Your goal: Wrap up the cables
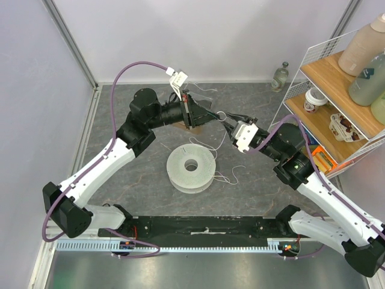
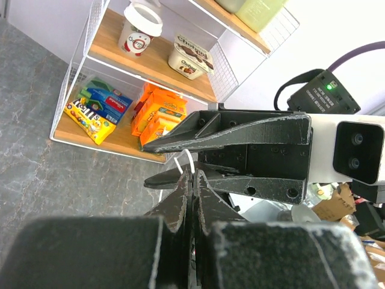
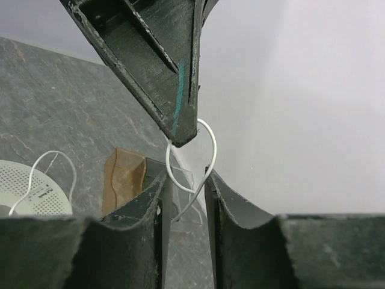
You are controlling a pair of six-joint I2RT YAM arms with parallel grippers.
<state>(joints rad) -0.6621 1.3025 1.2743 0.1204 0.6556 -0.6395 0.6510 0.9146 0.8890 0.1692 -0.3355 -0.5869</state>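
Note:
The thin white cable (image 1: pixel 225 174) trails in loose curls from a white spool (image 1: pixel 191 167) at the table's middle. A small loop of it (image 1: pixel 221 115) hangs between the two grippers behind the spool. My left gripper (image 1: pixel 212 116) is shut on this cable; in the left wrist view the wire (image 2: pixel 189 159) rises from the closed tips (image 2: pixel 194 176). My right gripper (image 1: pixel 229 123) is open. In the right wrist view the loop (image 3: pixel 207 141) sits between its parted fingers (image 3: pixel 150 205), held from above by the left finger's tip. The right gripper's fingers (image 2: pixel 240 129) cross the left wrist view.
A brown clear packet (image 1: pixel 192 124) lies under the left gripper and shows in the right wrist view (image 3: pixel 123 177). A wire shelf (image 1: pixel 313 102) with bottles, cups and snack packs stands at the right. A glass bottle (image 1: pixel 280 76) stands at the back wall.

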